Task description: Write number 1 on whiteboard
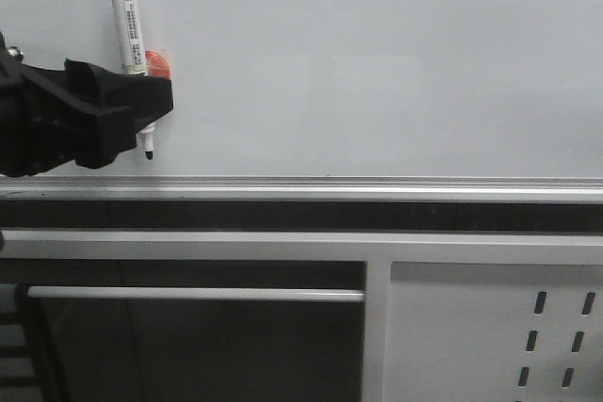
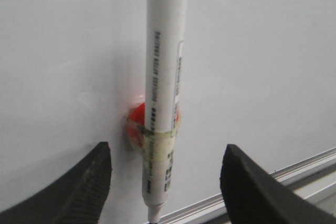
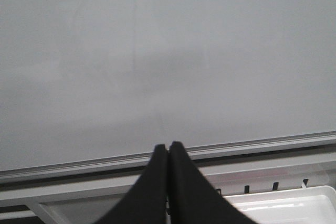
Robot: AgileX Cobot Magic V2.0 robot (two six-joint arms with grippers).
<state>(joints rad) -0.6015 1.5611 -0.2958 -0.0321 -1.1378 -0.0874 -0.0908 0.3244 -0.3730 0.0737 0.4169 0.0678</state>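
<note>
The left gripper (image 2: 165, 182) stands partly open around a marker (image 2: 163, 93), apparently not touching it. The right gripper (image 3: 168, 182) is pressed closed, empty. Behind the marker, the whiteboard (image 1: 377, 63) is blank.

A white marker pen (image 1: 125, 14) stood almost upright with its dark tip pointing down, a black band at its top end and small print running along the barrel. Yellowish tape (image 2: 159, 145) wrapped the marker's lower barrel, and a red-orange round piece (image 1: 156, 62) sat right against the marker there, just to its side. Well below the marker ran a grey metal frame (image 1: 377, 327), and further right of it, a grey panel with dark slots (image 1: 551, 341). A white tray (image 3: 286, 208) lay low beside that frame.
</note>
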